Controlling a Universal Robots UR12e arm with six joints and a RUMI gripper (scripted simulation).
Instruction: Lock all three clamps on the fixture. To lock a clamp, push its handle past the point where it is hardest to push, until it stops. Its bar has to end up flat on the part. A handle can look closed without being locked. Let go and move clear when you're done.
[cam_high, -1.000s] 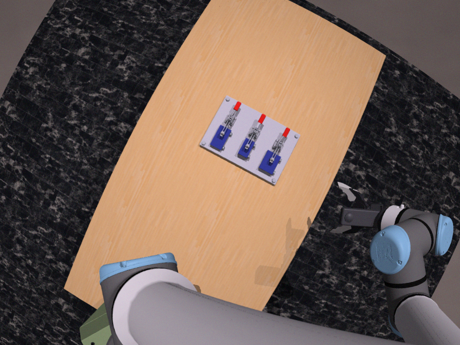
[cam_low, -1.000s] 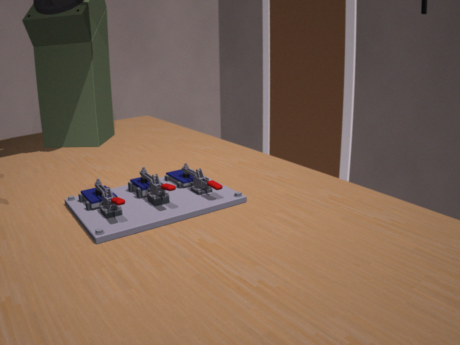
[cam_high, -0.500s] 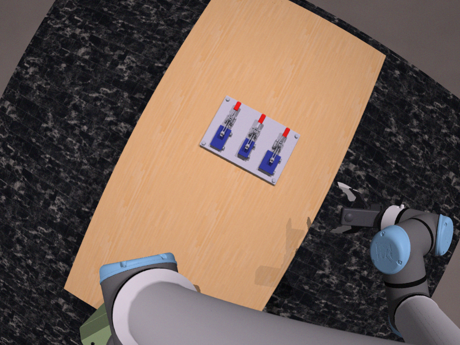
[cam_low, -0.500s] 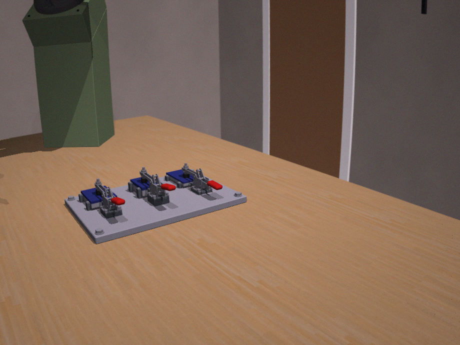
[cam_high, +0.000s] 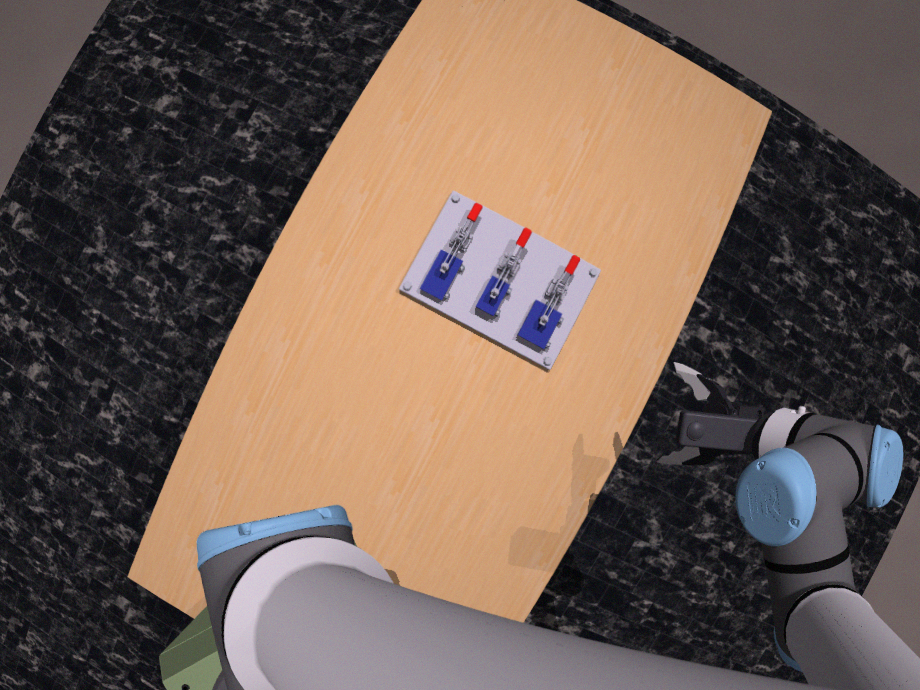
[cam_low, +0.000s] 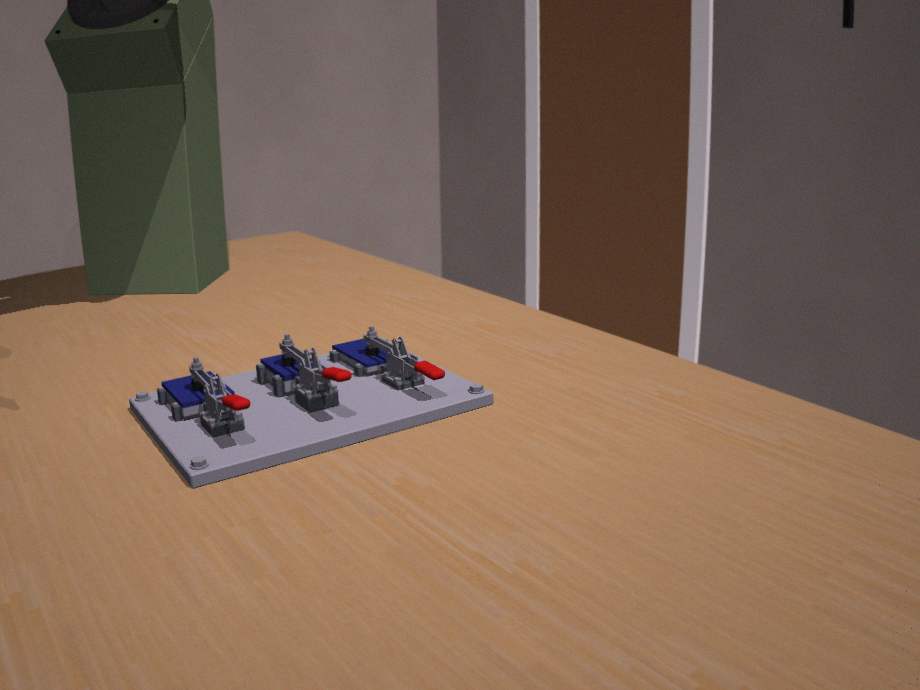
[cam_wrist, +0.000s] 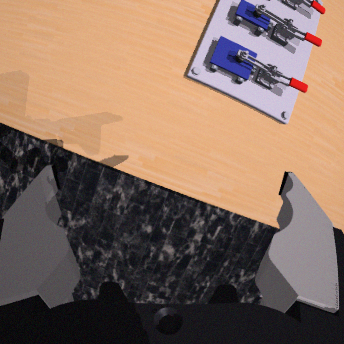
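Gripper is hanging wide open, well right of plate, holding nothing. All 3 handles are lying low, prob. locked; bars are looking down on parts, tho full lock is staying unconfirmed.

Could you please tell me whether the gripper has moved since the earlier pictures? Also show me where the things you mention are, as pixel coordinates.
No; in the top view, the gripper (cam_high: 674, 414) (cam_wrist: 170, 170) keeps its place beside the table's (cam_high: 475, 415) edge.
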